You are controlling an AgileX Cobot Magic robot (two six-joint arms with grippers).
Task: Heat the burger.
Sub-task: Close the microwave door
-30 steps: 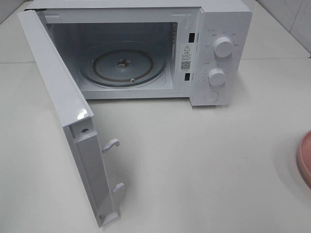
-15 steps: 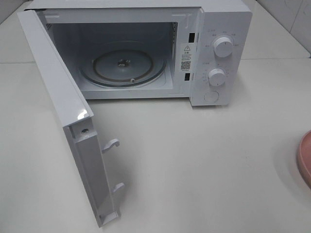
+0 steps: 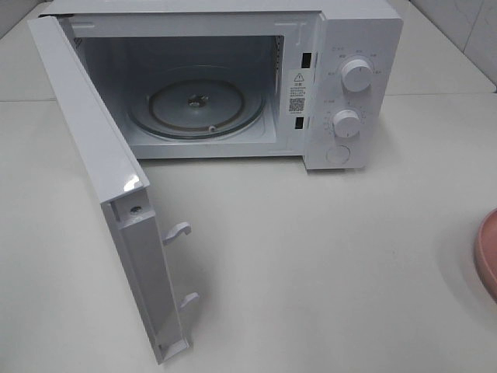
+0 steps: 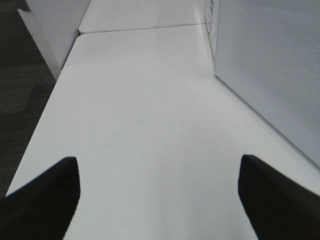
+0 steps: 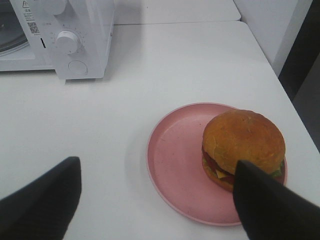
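Table [image 5: 125, 100], burger [image 5: 243, 146] dome up

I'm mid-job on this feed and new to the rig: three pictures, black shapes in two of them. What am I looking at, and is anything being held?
One picture comes from a camera mounted high, looking down on a white table with a microwave, its door swung open and the glass turntable bare. The other two come from cameras on the wrists of two robot arms. The black shapes are gripper fingers. The left gripper is open above bare table beside the microwave's door. The right gripper is open above a pink plate carrying the burger, which sits toward one side of the plate. Neither holds anything. In the high view only the plate's edge shows at the right.
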